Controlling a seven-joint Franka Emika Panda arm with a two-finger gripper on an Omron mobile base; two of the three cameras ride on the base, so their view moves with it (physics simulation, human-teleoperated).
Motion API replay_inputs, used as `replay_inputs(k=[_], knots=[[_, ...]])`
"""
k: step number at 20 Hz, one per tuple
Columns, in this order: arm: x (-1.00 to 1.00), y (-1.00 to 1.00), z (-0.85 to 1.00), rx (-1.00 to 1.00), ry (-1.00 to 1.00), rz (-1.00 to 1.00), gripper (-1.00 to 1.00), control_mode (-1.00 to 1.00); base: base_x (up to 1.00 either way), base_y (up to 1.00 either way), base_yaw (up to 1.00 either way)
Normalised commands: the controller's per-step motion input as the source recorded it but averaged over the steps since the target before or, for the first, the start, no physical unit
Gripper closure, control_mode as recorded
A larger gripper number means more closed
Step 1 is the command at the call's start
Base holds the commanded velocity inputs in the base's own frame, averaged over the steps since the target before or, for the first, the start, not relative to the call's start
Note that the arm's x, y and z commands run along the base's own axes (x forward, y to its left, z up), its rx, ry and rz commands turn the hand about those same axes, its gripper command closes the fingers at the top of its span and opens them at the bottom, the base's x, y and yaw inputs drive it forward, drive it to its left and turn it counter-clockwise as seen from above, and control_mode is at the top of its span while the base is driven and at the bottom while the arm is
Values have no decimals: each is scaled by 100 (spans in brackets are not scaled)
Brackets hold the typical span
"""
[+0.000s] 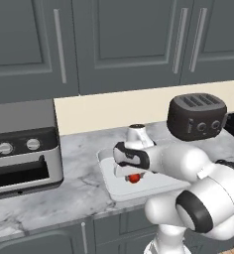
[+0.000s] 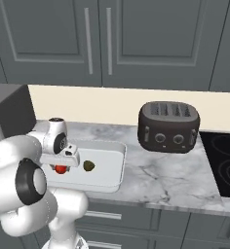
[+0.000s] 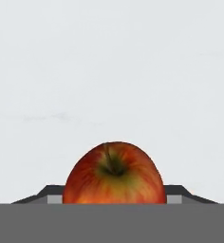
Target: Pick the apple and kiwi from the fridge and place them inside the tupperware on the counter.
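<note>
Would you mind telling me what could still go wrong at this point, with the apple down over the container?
1. The apple sits between the fingertips of the gripper, low over the tupperware. If it sticks to one pad on release, it may lift or roll.
2. The kiwi lies just beside it; a rolling apple could knock it.
3. The wrist hangs close to the container's wall, so a careless retreat might nudge the tupperware along the counter.

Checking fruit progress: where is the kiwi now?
In the right base view, the kiwi lies inside the tupperware, just right of the apple.
</note>
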Motion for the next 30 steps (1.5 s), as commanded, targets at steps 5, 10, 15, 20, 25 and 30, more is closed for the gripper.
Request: replay_inputs(k=[5, 10, 15, 20, 25, 30], knots=[[-1, 0, 0, 0, 1, -18, -100, -100, 0, 0, 0], [-12, 0, 11, 0, 6, -16, -100, -100, 0, 0, 0], [-43, 0, 38, 0, -10, -28, -100, -100, 0, 0, 0], [-51, 0, 45, 0, -12, -24, -100, -100, 0, 0, 0], [-55, 0, 52, 0, -6, -30, -100, -100, 0, 0, 0], [-51, 0, 78, 0, -1, -23, -100, -100, 0, 0, 0]])
